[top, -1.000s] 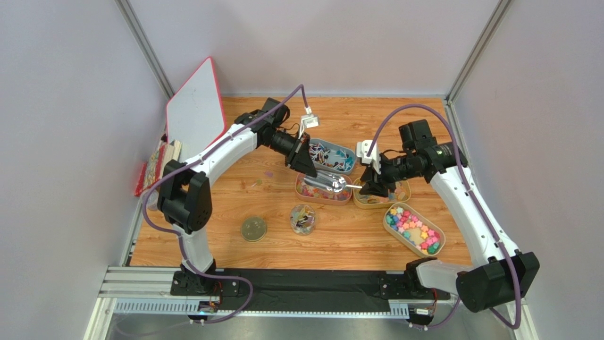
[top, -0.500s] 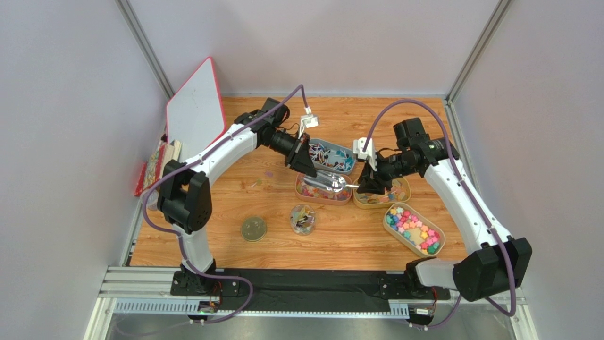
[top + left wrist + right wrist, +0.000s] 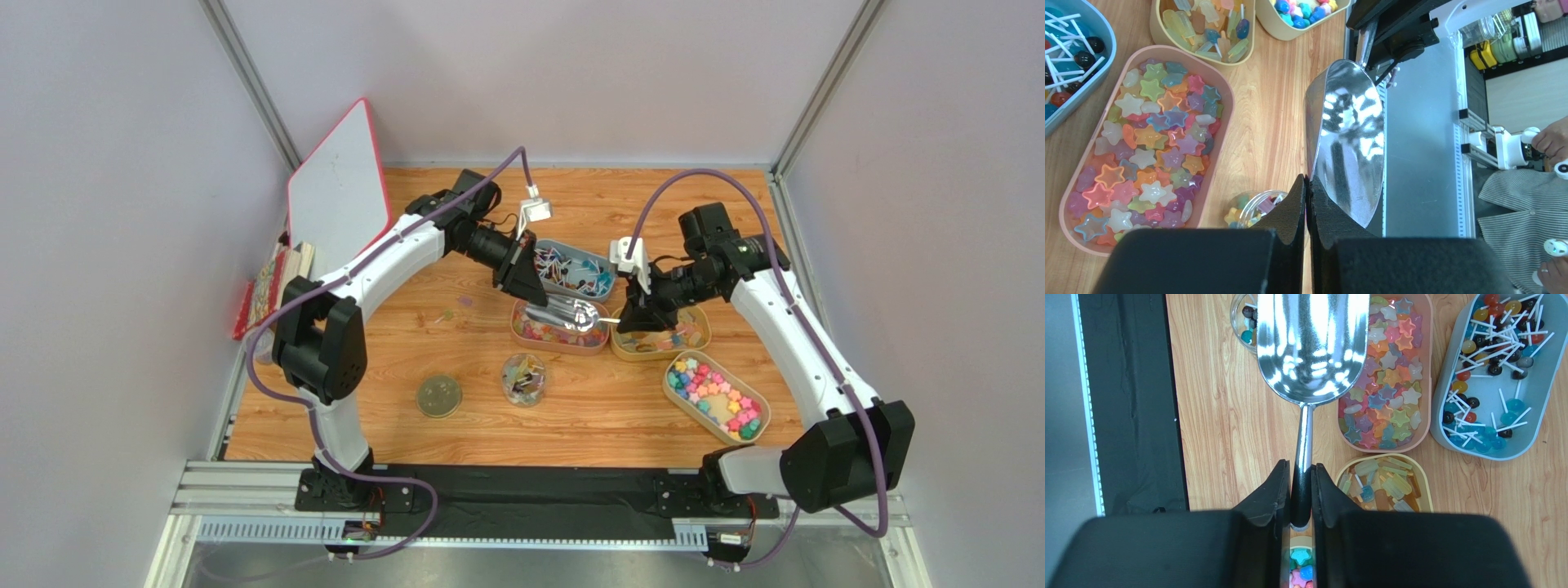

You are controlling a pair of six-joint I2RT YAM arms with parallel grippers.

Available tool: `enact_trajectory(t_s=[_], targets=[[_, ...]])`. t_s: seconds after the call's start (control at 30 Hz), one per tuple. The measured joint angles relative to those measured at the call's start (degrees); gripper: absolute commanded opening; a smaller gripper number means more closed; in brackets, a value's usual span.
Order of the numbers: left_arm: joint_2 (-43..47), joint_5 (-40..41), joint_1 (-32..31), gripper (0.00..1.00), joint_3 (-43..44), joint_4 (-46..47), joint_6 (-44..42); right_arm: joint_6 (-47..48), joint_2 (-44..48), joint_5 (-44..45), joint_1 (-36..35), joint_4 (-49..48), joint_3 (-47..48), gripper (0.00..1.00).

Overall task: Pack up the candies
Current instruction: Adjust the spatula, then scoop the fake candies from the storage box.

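Steel scoop [image 3: 1312,349]: right tool [image 3: 1300,470] clamps its handle, left tool [image 3: 1307,185] pinches its rim; handle end hidden.

**Robot lab test cell, no question**

Plain grey walls [image 3: 111,245] box in a wood table [image 3: 613,392], with arms [image 3: 368,263] bolted to an aluminium rail [image 3: 245,484] at 6 o'clock. In the left wrist view a person [image 3: 1521,208] sits at 3 o'clock.

A mirror-polished metal scoop [image 3: 1312,349] is seen above the matt, grained wood table [image 3: 1217,416]. Glossy, translucent star candies [image 3: 1143,153] are held in a smooth, matt plastic tray [image 3: 1227,122] at left.
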State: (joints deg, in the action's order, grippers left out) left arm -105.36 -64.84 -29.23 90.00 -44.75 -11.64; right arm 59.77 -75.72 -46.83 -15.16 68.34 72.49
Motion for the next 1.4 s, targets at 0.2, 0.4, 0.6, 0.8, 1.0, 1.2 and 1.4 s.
enact_trajectory(t_s=[0.2,0.4,0.6,0.8,1.0,1.2,1.4], targets=[[0.02,2.16,-0.04,0.37,0.0,0.13,0.35,-1.55,-0.66,0.68,0.09,0.13,1.42,0.0],[0.39,15.76,-0.04,0.4,0.0,0.39,-1.49,-2.51,-3.78,9.33,-0.11,5.22,7.98,0.0],[2.4,31.5,0.48,0.19,-3.93,2.75,-5.92,0.39,-7.76,23.34,-0.13,7.63,10.95,0.0],[3.15,39.5,1.18,0.0,-10.25,4.04,-9.44,4.07,-13.03,33.64,-0.59,9.77,17.16,0.0],[2.08,37.38,2.27,0.0,-11.93,4.92,-7.58,6.51,-18.51,42.73,-3.56,9.38,22.8,0.0],[-2.36,32.5,2.71,0.0,-11.96,7.32,-2.97,9.29,-19.43,50.66,-9.27,8.9,20.63,0.0],[-4.35,31.19,2.71,0.0,-11.96,9.05,-0.96,9.9,-19.19,53.4,-12.26,9.31,16.76,0.0]])
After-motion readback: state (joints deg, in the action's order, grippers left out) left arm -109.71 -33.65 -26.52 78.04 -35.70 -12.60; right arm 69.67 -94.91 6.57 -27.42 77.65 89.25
